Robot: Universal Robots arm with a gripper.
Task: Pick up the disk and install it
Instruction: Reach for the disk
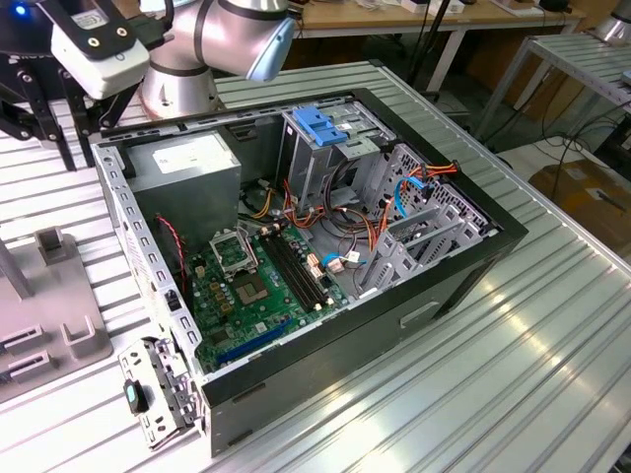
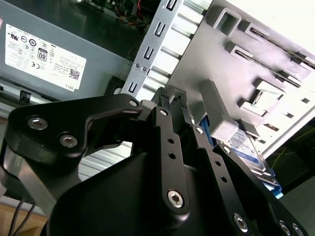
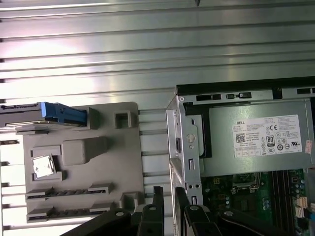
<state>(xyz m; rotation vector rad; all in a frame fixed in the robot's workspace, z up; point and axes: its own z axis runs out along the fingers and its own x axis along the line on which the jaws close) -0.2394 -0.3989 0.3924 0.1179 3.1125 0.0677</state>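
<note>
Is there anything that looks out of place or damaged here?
Nothing looks damaged or spilled. The case lies open, and a metal bracket sticks out at its near corner in the exterior view. The disk stands on edge in the grey holder beside the case, not yet installed.

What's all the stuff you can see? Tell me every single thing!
table: one, silver slats, under everything.
computer case: one, black, open, on the table.
power supply: one, grey, in the case's corner.
motherboard: one, green, on the case's floor.
bracket: one, blue, atop the drive cage.
holder: one, grey, on the table beside the case.
disk: one, silver with blue rail, slotted in the holder.
arm: one, silver-grey, by the case's power-supply end.
gripper: one, black, above the holder's edge by the case.
</note>
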